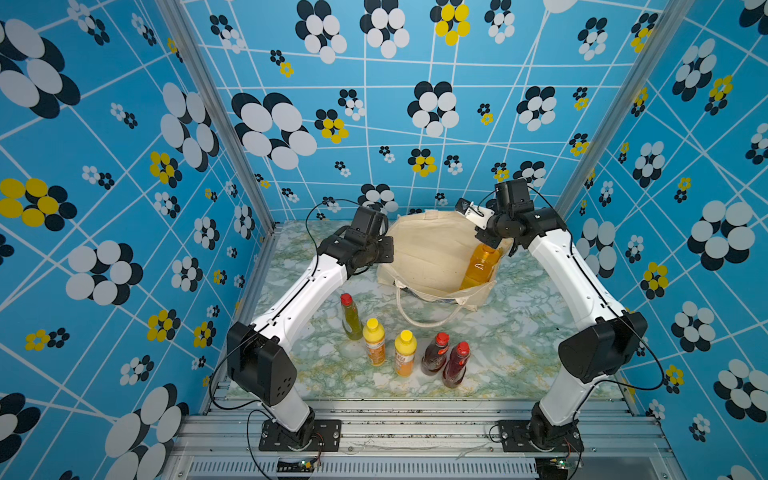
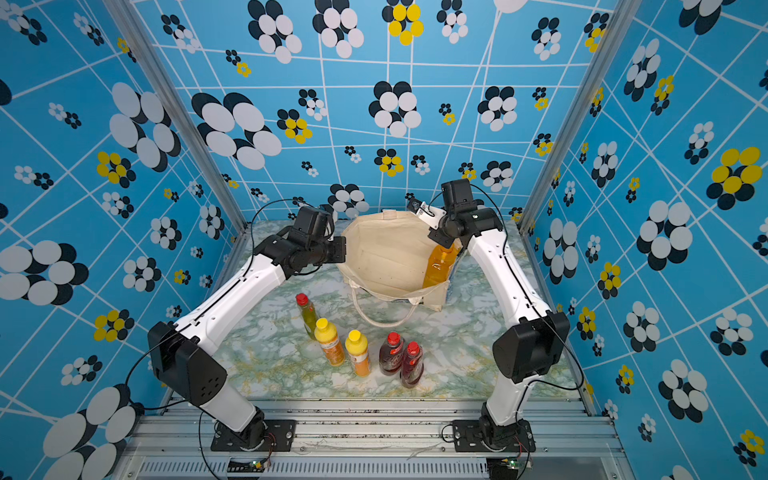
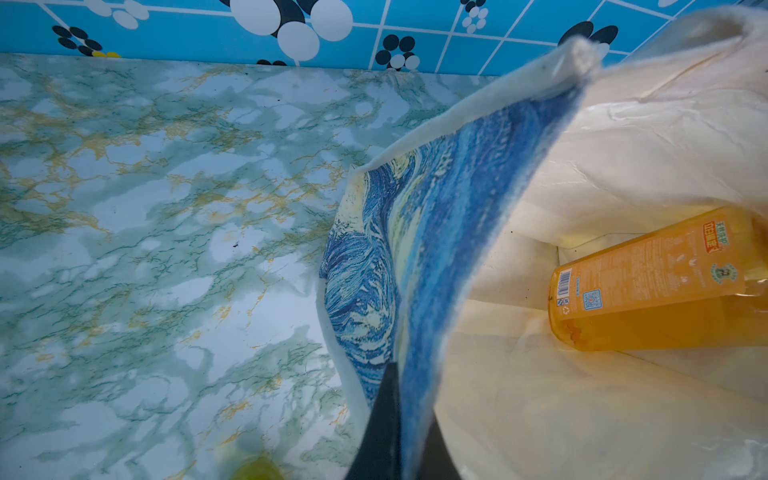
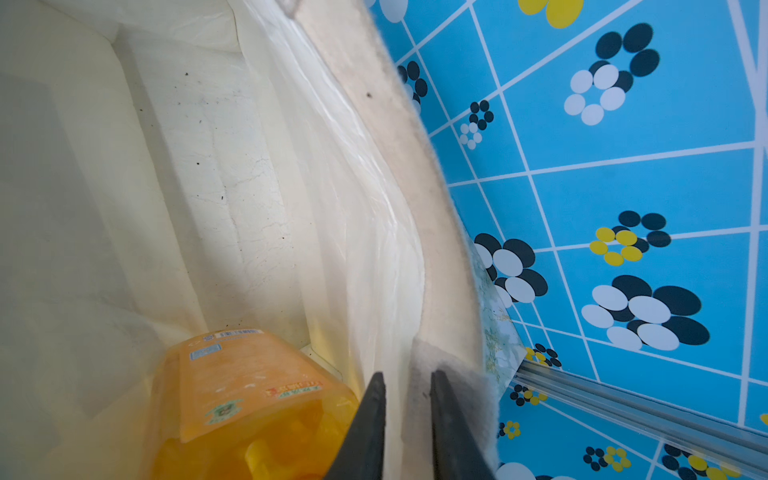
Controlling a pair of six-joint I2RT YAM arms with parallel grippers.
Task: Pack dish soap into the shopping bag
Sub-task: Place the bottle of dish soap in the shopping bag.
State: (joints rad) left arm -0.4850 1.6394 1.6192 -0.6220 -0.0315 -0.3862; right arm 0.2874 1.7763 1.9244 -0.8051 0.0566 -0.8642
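**Desk:** Entry, please. Where is the soap?

**Operator:** I see one big orange bottle [image 1: 482,266] inside the shopping bag [image 1: 428,253], leaning against the wall on the right arm's side. Its top is hidden under the right wrist in both top views. The other five stand on the table [image 1: 519,340], in front of the bag and apart from it. In a curved row they are the olive-green bottle [image 1: 351,318], two yellow-capped bottles [image 1: 374,340] [image 1: 405,353] and two dark red bottles [image 1: 435,355] [image 1: 456,365]. All five are upright.

**Desk:** Fingers?

**Operator:** My left fingers [image 3: 386,411] are closed on the bag's wall, one on the blue printed outside and one on the cream inside. My right fingers [image 4: 370,419] stand narrow with the bag's rim pinched between them, beside the orange bottle.

**Desk:** The bag itself?

**Operator:** Its mouth is spread open between my two arms. One loop handle hangs onto the table towards the bottles.
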